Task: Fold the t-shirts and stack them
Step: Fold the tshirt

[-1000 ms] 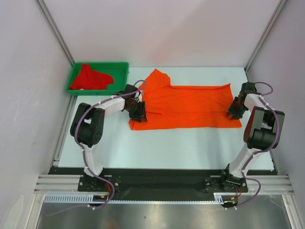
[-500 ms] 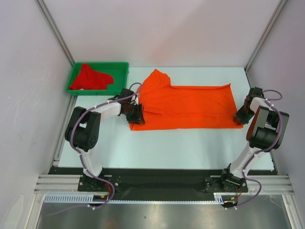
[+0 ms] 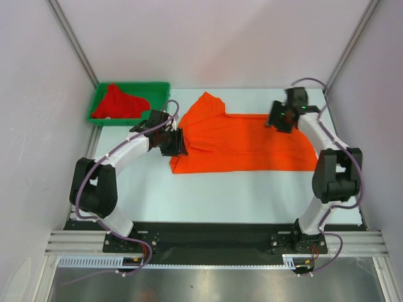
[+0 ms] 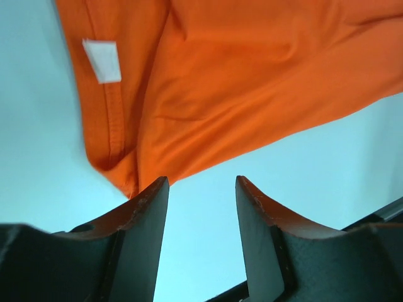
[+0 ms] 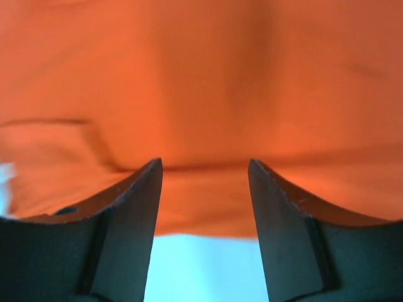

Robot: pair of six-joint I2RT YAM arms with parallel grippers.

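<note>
A bright orange t-shirt (image 3: 245, 145) lies spread flat across the middle of the table, one sleeve pointing to the far left. My left gripper (image 3: 179, 142) is at its left edge. In the left wrist view the left gripper (image 4: 201, 182) is open over bare table, with the orange cloth (image 4: 252, 82) and its white neck label (image 4: 102, 60) just beyond the tips. My right gripper (image 3: 278, 118) hovers over the shirt's far edge toward the right. Seen from its own wrist, the right gripper (image 5: 204, 165) is open above the orange cloth (image 5: 201, 75). The red t-shirt (image 3: 119, 102) lies crumpled in the tray.
The green plastic tray (image 3: 132, 83) sits at the far left corner of the pale table (image 3: 220, 195). Grey walls and metal posts close in both sides and the back. The arm bases stand on a black rail at the near edge.
The right arm left the shirt's near right corner, swung up and left to the far edge, and its jaws spread wider. The left gripper shifted slightly toward the back.
</note>
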